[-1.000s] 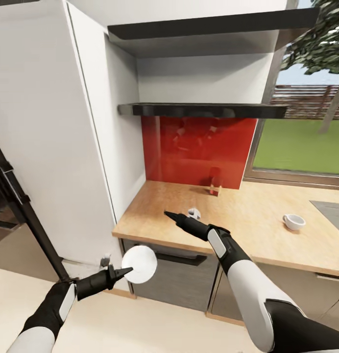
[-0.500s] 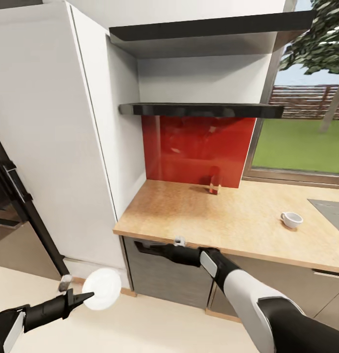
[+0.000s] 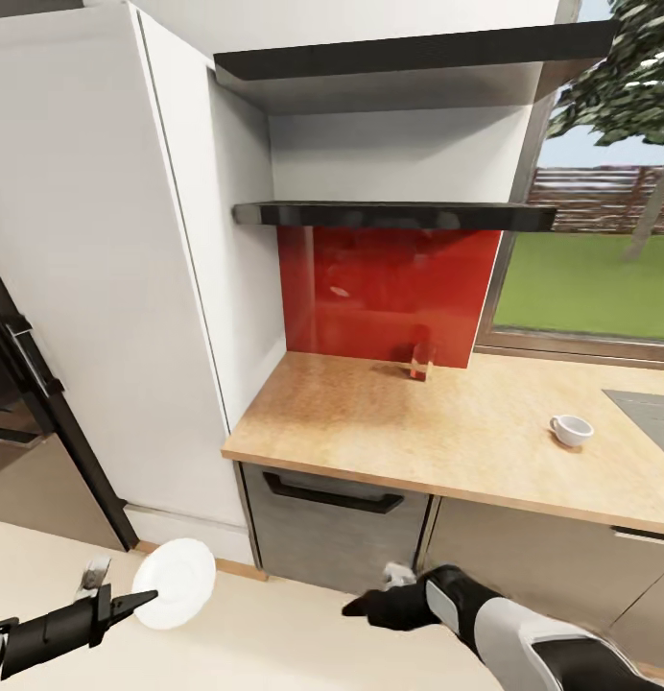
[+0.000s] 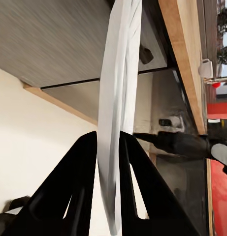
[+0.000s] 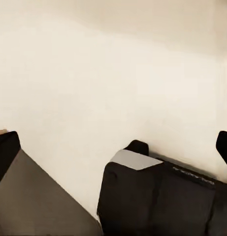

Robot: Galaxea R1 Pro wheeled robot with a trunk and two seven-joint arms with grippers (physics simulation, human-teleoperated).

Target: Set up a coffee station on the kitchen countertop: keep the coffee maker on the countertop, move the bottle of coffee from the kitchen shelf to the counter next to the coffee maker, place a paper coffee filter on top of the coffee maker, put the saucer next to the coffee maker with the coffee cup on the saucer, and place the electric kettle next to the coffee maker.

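Over the last second you've dropped both arms, the right one off the kitchen countertop (image 3: 390,432) to cabinet-front height, so placement isn't close. Your left gripper (image 3: 130,602) stays clamped on the saucer's (image 3: 175,596) rim: thin white disc, edge-on between the fingers (image 4: 81,167). Right gripper (image 3: 363,607) sits wide apart, empty; coffee cup (image 3: 571,430) is well beyond it.

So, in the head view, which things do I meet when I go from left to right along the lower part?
left gripper → saucer → right gripper → coffee cup
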